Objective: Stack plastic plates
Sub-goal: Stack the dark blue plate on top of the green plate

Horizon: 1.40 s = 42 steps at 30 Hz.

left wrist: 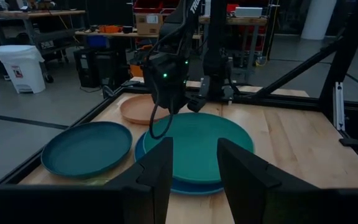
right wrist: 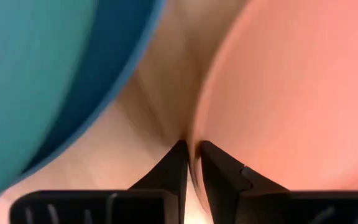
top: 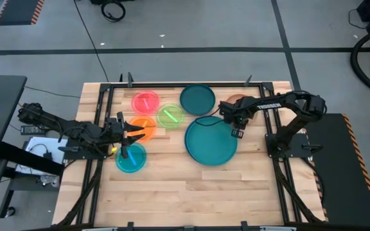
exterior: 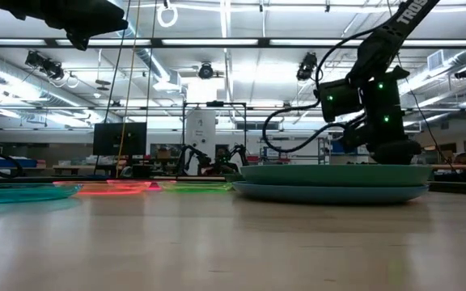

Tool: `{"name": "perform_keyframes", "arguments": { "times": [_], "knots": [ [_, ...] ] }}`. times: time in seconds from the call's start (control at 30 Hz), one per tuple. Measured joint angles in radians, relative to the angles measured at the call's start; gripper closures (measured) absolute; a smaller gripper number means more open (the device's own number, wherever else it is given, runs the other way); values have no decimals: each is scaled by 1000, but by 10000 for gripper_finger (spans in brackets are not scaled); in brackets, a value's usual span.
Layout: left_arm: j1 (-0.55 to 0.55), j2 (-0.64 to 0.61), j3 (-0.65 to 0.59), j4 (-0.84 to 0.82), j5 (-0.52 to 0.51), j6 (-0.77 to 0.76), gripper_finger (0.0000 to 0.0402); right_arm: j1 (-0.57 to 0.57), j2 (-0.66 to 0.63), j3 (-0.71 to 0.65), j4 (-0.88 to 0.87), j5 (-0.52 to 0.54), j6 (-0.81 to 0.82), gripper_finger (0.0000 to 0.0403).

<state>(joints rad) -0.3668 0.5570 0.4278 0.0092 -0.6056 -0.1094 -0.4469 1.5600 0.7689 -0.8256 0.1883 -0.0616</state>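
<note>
The slatted wooden tabletop (top: pixel 185 192) fills the frame's centre, grey floor around. The right end effector (right wrist: pixel 193 163) pinches the brownish-orange plate (right wrist: pixel 291 93); the left end effector (left wrist: pixel 191 177) is open.

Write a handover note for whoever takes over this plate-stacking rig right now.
Right hand: closed on the rim of the brownish-orange medium plastic plate, at the table's far right.
Left hand: open, over the small orange and cyan plastic plates.
Done: large teal plastic plate sits on the large blue one.
Left: dark teal medium plate, brownish-orange plate, and small pink-red, green, orange and cyan plates remain unstacked.
</note>
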Motion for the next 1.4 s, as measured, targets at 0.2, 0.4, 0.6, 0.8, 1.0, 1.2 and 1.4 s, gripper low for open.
{"name": "perform_keyframes", "arguments": {
  "times": [0.2,0.4,0.6,0.8,1.0,1.2,1.4],
  "knots": [
    [0,0,0,-1,0,0,269,1,-22,0,-1,5,-1,365],
    [0,0,0,-1,0,0,269,6,-22,0,-1,-30,16,355],
    [0,0,0,-1,0,-1,269,24,-22,34,-75,-60,31,308],
    [0,0,0,-2,0,-1,269,50,-22,151,-168,-8,48,276],
    [0,0,0,-1,0,-1,269,53,-22,234,-107,53,-20,277],
    [0,0,0,-2,0,0,269,37,-20,245,12,60,-186,282],
    [0,0,0,-2,0,11,269,15,30,245,151,93,-357,283]
  ]
}}
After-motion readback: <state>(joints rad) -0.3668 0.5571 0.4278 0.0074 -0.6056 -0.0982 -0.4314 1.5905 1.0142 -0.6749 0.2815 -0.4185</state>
